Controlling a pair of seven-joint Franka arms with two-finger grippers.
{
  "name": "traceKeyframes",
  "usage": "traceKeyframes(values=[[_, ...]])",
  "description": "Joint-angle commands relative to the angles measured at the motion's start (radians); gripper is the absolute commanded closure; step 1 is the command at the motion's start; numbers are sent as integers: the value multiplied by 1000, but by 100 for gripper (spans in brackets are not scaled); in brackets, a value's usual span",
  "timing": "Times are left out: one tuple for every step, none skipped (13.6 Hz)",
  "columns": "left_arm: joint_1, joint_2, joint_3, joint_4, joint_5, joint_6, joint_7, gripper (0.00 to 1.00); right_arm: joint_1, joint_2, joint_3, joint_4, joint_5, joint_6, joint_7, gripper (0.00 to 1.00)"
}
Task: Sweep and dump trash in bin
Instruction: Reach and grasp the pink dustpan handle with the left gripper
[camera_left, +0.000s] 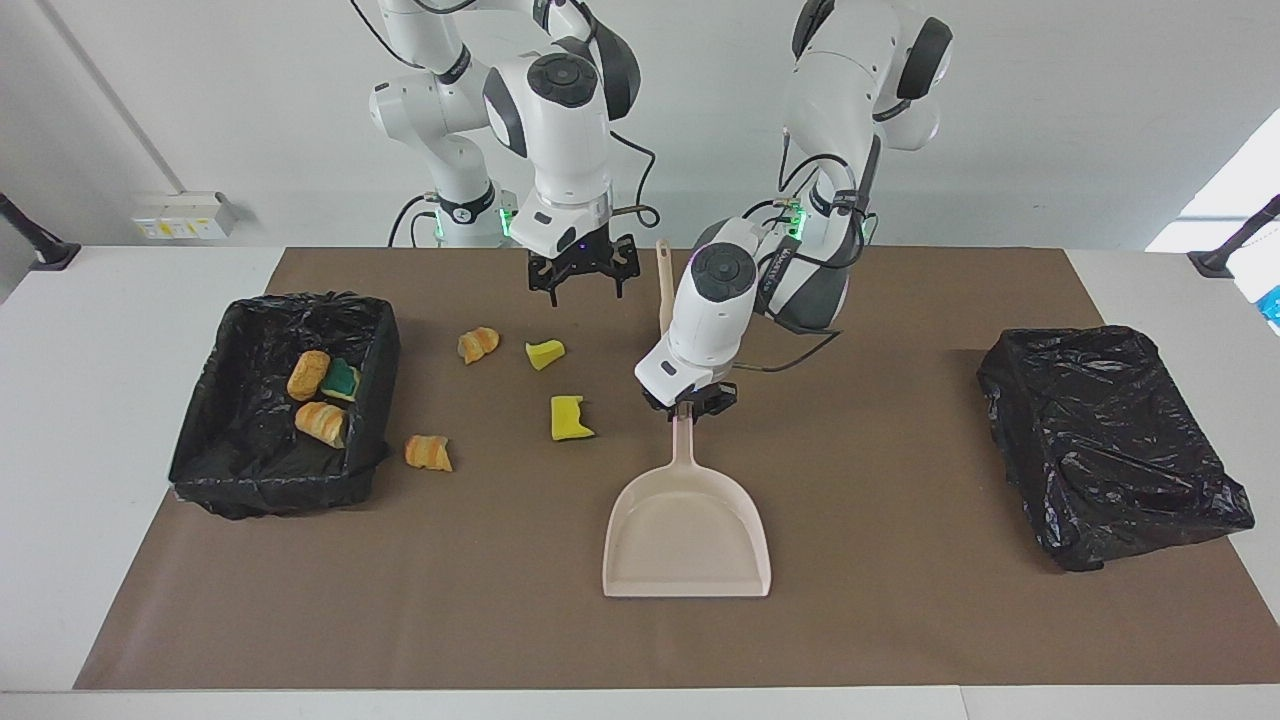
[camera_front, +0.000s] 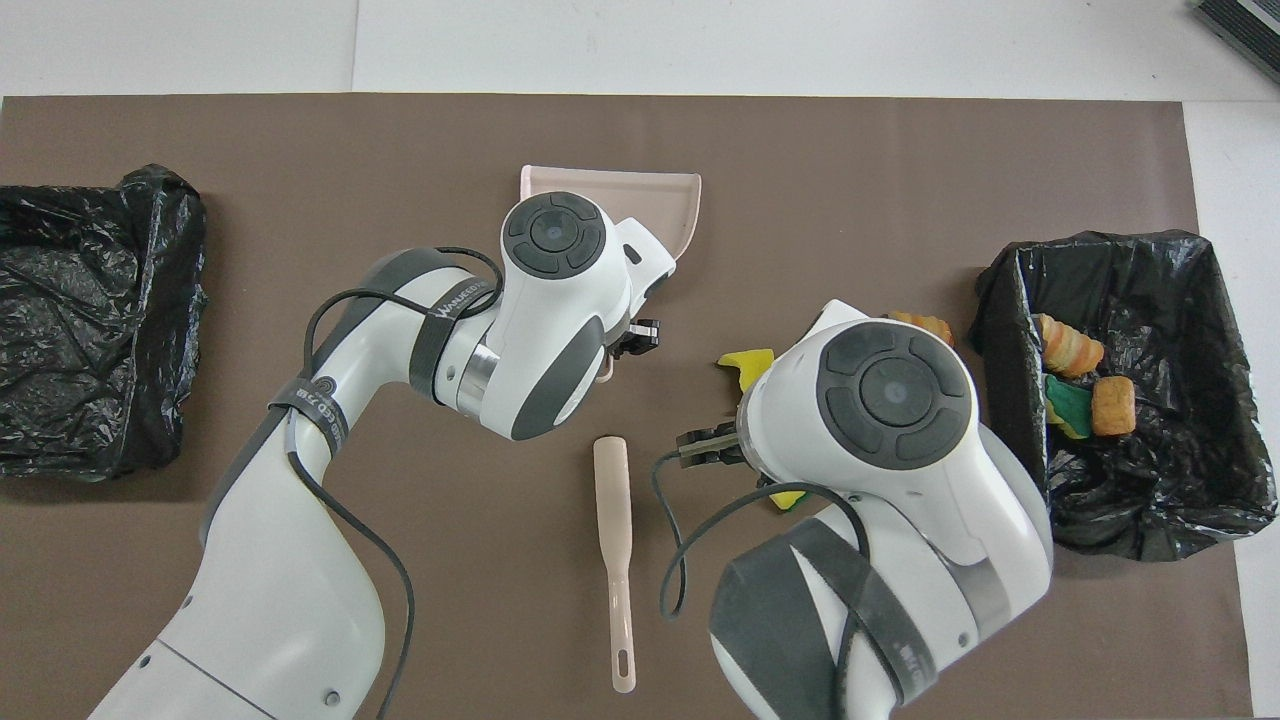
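Note:
A pink dustpan (camera_left: 688, 530) lies on the brown mat with its handle pointing toward the robots. My left gripper (camera_left: 686, 402) is shut on that handle; from overhead the arm hides the grip and only the pan's mouth (camera_front: 670, 190) shows. Loose trash lies beside the pan toward the right arm's end: two yellow sponge pieces (camera_left: 544, 353) (camera_left: 570, 418) and two bread pieces (camera_left: 477, 344) (camera_left: 428, 453). The black-lined bin (camera_left: 215, 480) at that end holds three more pieces. My right gripper (camera_left: 583, 272) hangs open over the mat close to the robots.
A pink flat stick (camera_front: 613, 540) lies on the mat between the two arms, nearer to the robots than the dustpan. A second black-bagged bin (camera_left: 1110, 445) stands at the left arm's end of the table.

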Motion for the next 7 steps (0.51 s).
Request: traceKeyframes(values=[[20, -50, 3, -1, 51, -52, 28, 100, -7, -24, 1, -30, 22, 26, -5, 0], [46, -75, 3, -4, 51, -76, 81, 100, -7, -24, 1, -30, 22, 26, -5, 0], [76, -104, 3, -10, 51, -115, 179, 100, -7, -24, 3, -30, 22, 26, -5, 0], [107, -127, 3, -15, 50, -164, 286, 100, -7, -26, 3, -32, 22, 26, -8, 0], [132, -141, 3, -22, 50, -204, 376, 100, -7, -26, 3, -39, 22, 27, -8, 0], [170, -165, 3, -39, 50, -222, 448, 100, -6, -29, 3, -53, 22, 44, -8, 0], [202, -193, 3, -62, 50, -224, 526, 100, -4, -35, 4, -73, 22, 62, -2, 0]])
